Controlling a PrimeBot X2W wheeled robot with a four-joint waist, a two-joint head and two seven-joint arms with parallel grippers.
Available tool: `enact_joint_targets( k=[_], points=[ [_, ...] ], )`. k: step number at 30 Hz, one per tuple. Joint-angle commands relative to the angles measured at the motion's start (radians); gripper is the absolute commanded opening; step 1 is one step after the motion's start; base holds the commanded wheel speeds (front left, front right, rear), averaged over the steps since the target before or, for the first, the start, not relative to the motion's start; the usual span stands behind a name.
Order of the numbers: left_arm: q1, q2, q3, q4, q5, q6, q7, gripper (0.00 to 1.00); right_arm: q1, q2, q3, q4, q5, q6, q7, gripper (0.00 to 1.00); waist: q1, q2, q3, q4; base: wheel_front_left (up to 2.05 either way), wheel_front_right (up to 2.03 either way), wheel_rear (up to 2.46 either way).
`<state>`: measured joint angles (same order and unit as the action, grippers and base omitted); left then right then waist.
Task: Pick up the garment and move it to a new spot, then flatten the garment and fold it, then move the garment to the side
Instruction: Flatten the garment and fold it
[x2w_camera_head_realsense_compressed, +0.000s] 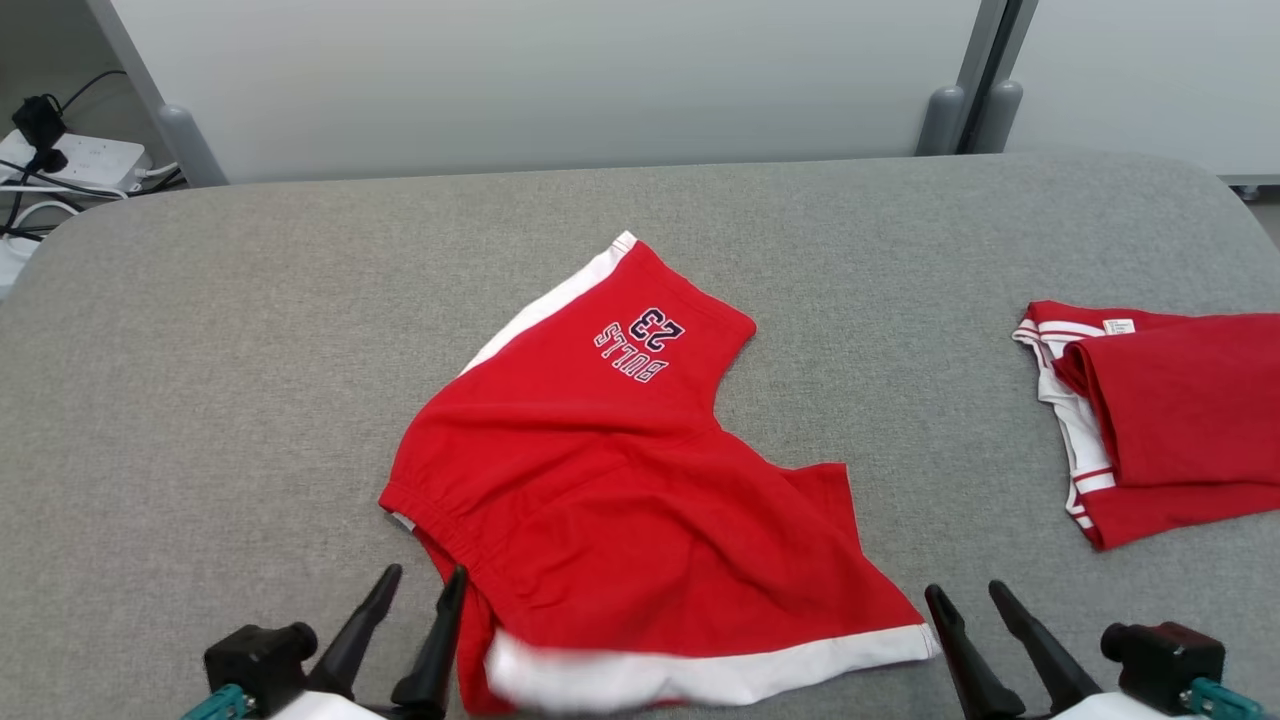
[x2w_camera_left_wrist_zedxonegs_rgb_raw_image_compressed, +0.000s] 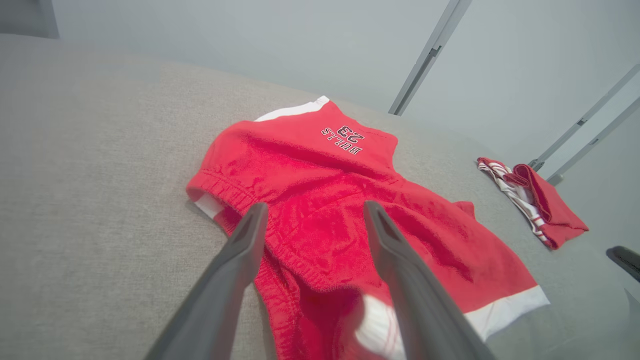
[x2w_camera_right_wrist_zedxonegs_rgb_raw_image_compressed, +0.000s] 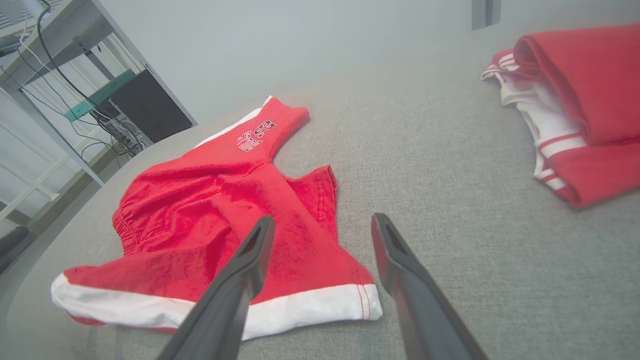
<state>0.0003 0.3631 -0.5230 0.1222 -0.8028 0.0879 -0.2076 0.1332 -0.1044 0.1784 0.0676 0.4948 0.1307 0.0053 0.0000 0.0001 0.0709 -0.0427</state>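
Observation:
The garment (x2w_camera_head_realsense_compressed: 620, 480) is a pair of red shorts with white side stripes and "BULLS 23" print, lying rumpled on the grey table (x2w_camera_head_realsense_compressed: 250, 350); it also shows as the shorts (x2w_camera_left_wrist_zedxonegs_rgb_raw_image_compressed: 325, 200) and the shorts (x2w_camera_right_wrist_zedxonegs_rgb_raw_image_compressed: 210, 220). My left gripper (x2w_camera_head_realsense_compressed: 422, 575) stands open at the waistband corner, near the front edge, with nothing between its fingers. In the left wrist view the left gripper (x2w_camera_left_wrist_zedxonegs_rgb_raw_image_compressed: 314, 212) hovers over the red cloth. My right gripper (x2w_camera_head_realsense_compressed: 968, 592) stands open just right of the white hem corner. In the right wrist view the right gripper (x2w_camera_right_wrist_zedxonegs_rgb_raw_image_compressed: 322, 222) spans that hem's edge.
A second red and white garment (x2w_camera_head_realsense_compressed: 1160, 420) lies folded at the table's right edge, also seen as the folded garment (x2w_camera_right_wrist_zedxonegs_rgb_raw_image_compressed: 575, 100). A white power strip with cables (x2w_camera_head_realsense_compressed: 70, 165) sits beyond the far left corner. A pale wall panel (x2w_camera_head_realsense_compressed: 550, 80) backs the table.

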Motion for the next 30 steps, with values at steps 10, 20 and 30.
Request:
enact_joint_targets(
  k=[10, 20, 30],
  points=[
    [-0.018, 0.157, 0.162, -0.286, 0.13, 0.202, -0.016, 1.0, -0.134, -0.053, -0.06, -0.183, -0.137, 0.0, -0.128, 1.0, 0.0, -0.0001, -0.039, 0.035, 0.0, 0.0, 0.0],
    [0.118, 0.185, 0.172, -0.388, 0.167, 0.313, 0.007, 1.0, -0.073, -0.014, -0.081, -0.105, -0.283, 0.0, -0.17, 1.0, 0.0, -0.0001, -0.103, 0.054, 0.0, 0.0, 0.0],
    [0.173, 0.16, 0.174, -0.303, 0.135, 0.268, -0.028, 1.0, 0.02, 0.005, -0.082, -0.039, -0.288, 0.0, -0.189, 1.0, 0.0, -0.0001, -0.137, 0.041, 0.0, 0.0, 0.0]
  ],
)
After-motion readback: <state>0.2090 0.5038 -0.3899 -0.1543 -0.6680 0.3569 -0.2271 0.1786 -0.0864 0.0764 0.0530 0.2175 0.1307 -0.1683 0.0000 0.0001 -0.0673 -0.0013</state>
